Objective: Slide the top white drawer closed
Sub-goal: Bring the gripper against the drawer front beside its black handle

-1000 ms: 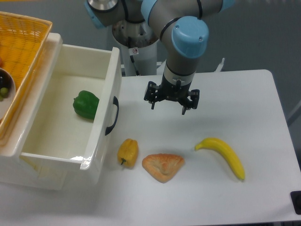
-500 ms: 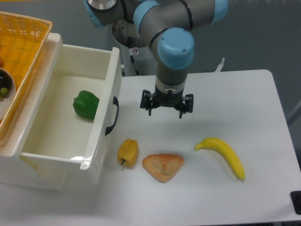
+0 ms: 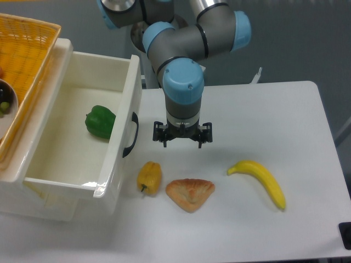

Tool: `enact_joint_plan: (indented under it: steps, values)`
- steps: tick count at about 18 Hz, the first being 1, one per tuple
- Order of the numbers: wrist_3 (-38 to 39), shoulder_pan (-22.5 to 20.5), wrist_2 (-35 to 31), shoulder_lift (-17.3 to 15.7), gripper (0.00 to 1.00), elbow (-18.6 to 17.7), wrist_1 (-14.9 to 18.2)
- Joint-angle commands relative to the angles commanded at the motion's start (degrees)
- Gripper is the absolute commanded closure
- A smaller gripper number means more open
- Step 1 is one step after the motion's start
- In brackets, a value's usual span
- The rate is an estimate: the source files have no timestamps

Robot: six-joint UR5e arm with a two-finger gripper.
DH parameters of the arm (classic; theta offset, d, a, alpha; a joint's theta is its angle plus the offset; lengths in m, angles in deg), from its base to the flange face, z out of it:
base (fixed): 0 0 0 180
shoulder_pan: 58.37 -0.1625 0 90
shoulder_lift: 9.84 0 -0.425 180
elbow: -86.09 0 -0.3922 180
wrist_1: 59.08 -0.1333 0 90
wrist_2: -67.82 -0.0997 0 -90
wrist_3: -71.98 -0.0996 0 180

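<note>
White drawer: the top white drawer [image 3: 82,137] stands pulled far out of its cabinet at the left of the worktop [image 3: 263,115], its panelled front and black arched handle [image 3: 130,135] facing right
Inside: a green pepper [image 3: 100,121] lies on the drawer floor
Tool: the tool [image 3: 182,137] hangs just right of the handle, fingers pointing down and spread wide, holding nothing and apart from the drawer front
Step in hand: the approach, by the look of it; no contact with the front yet
Next move: probably to carry the tool left against the drawer front beside the handle, then push steadily left so the drawer slides in straight
Risk: a yellow pepper [image 3: 149,176] lies just by the drawer's lower corner, though likely clear of a leftward push
Change: over the last second the tool has travelled left and a little lower, from mid-worktop toward the handle, fingers staying wide; drawer, pastry [image 3: 190,193] and banana [image 3: 259,179] have not shifted
</note>
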Motion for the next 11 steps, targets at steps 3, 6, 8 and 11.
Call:
enact_joint_plan:
  steps: [3,6,8,11]
  values:
    - [-0.79,0.0,0.18,0.26,0.0,0.09,0.0]
    - [-1.06,0.0,0.53,0.79,0.0,0.0,0.0]
    - [-1.06,0.17,1.23,1.05,0.0,0.0,0.09]
    - [-0.97,0.88,1.41,1.49,0.0,-0.18,0.18]
